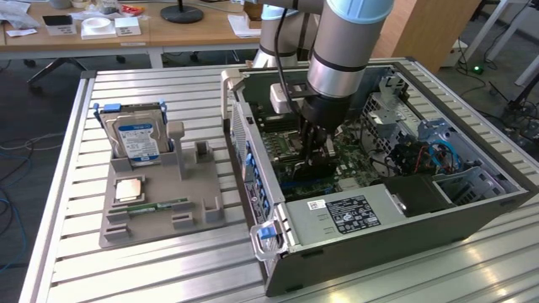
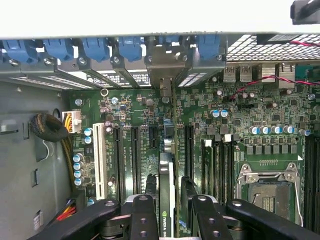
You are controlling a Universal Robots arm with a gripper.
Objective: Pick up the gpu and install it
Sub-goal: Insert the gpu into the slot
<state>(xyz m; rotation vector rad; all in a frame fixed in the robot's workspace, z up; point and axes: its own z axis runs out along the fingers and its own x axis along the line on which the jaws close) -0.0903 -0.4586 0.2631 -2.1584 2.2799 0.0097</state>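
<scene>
- Worktop (image 1: 168, 265): carries the open case (image 1: 379, 214), which lies on its side.
- Board (image 2: 240, 125): bare slots lie either side of the gpu. A push off-line could, I judge, jam its connector or scar the board.
- Gpu (image 2: 167, 195): edge-on, close over the board, with its bracket at the rear frame, where it might snag.
- Jaws: part-way open, clamped on the gpu's two faces.

In the wrist view the gpu (image 2: 167, 192) I grip stands edge-on. Its near end and label (image 2: 166, 225) are cut off by the edge, as are my fingers (image 2: 144, 215). Whether it is seated I cannot tell. In the exterior view it shows as a dark card below my gripper's fingers, and my arm (image 1: 345, 44) runs off the top.
</scene>
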